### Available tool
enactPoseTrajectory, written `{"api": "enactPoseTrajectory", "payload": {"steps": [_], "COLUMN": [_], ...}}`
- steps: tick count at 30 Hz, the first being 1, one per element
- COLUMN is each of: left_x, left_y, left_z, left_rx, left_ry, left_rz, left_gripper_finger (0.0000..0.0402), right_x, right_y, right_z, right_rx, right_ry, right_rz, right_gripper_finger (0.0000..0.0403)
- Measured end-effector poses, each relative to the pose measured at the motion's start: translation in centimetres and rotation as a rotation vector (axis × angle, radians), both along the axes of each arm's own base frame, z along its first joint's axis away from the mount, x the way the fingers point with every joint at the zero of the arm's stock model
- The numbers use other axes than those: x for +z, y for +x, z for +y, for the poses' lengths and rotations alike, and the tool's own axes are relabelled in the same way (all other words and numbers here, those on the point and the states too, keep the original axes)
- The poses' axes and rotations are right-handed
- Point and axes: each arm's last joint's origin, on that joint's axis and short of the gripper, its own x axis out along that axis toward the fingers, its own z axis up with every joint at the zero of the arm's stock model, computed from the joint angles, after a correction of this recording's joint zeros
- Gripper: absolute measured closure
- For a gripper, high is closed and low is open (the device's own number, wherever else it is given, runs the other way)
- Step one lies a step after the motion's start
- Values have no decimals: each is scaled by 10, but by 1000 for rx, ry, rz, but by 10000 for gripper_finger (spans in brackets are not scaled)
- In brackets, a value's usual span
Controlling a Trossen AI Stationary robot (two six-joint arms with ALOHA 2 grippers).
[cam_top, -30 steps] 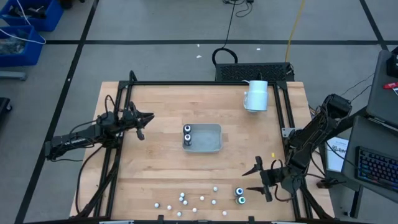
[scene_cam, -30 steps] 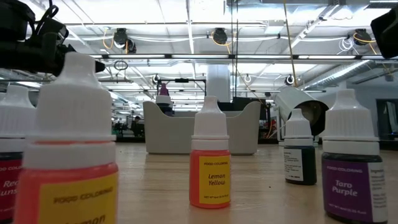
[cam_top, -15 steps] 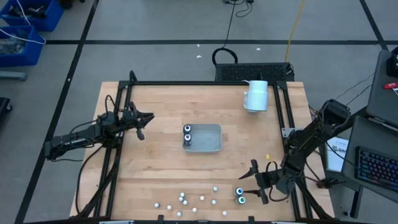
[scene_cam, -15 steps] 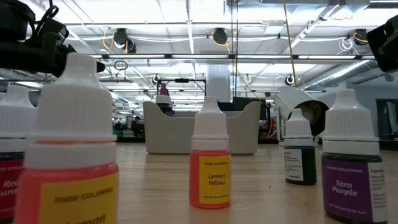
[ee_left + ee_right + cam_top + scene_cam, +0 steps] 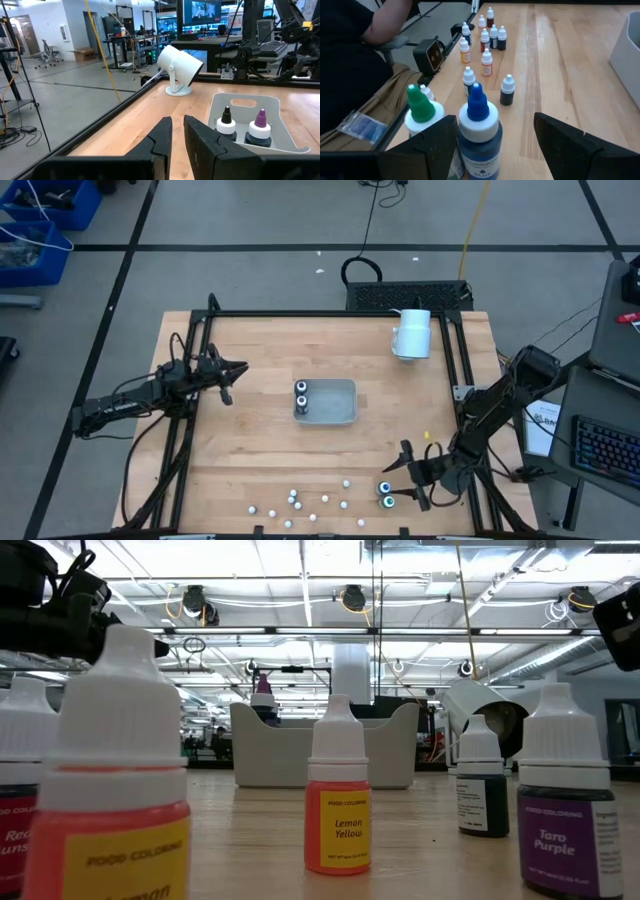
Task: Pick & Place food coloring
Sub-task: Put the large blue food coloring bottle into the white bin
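- Nearest the low camera, a big bottle with an orange label (image 5: 115, 800) fills the lower left of the frame, its white cap reaching up past the middle.
- A little farther back stand a bottle labelled "Lemon Yellow" (image 5: 338, 802) at bottom centre, a dark bottle (image 5: 482, 785) to its right, and one labelled "Taro Purple" (image 5: 563, 802) at the lower right.
- In the high view these small bottles (image 5: 300, 502) lie scattered along the bottom edge of the wooden table (image 5: 260, 410), left of centre.
- At the bottom right of that view, the right gripper (image 5: 400, 476) hangs with its fingers spread wide, just beside two larger bottles (image 5: 385, 494).
- The right wrist view shows that pair close up: a blue-capped bottle (image 5: 479, 132) stands between the open fingers (image 5: 422, 150), and a green-capped bottle (image 5: 421, 111) stands touching it, beside one finger. Nothing is gripped.
- Beyond them in that view, the small bottles stand in a loose cluster, and a person's dark sleeve (image 5: 380, 25) shows at the upper left.
- In the middle of the high view sits a grey tray (image 5: 338, 402) with two bottles (image 5: 301, 395) in its left end.
- The left wrist view shows those two, one with a black tip (image 5: 226, 122) and one with a purple tip (image 5: 260, 127), upright side by side.
- The left gripper (image 5: 232, 378) hangs at middle left of the high view, well apart from the tray, its fingers (image 5: 159, 137) nearly together and empty.
- A white mug-like cylinder (image 5: 412, 333) lies at the upper right of the table.
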Motion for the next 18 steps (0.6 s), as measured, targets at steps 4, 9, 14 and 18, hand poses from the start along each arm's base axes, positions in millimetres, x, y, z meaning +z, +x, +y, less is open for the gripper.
{"api": "enactPoseTrajectory", "payload": {"steps": [4,9,14,18], "left_x": [0,0,0,0], "left_y": [0,0,0,0], "left_z": [0,0,0,0], "left_rx": [0,0,0,0], "left_ry": [0,0,0,0], "left_rz": [0,1,1,2], "left_gripper_finger": [344,344,344,344], "right_x": [-3,-4,-3,-4], "right_y": [2,5,6,6], "right_z": [0,-1,-2,-2], "right_rx": [-8,-18,-21,-16], "right_ry": [-4,-2,-3,-7], "right_rz": [3,0,-7,-7], "right_gripper_finger": [149,149,149,155]}}
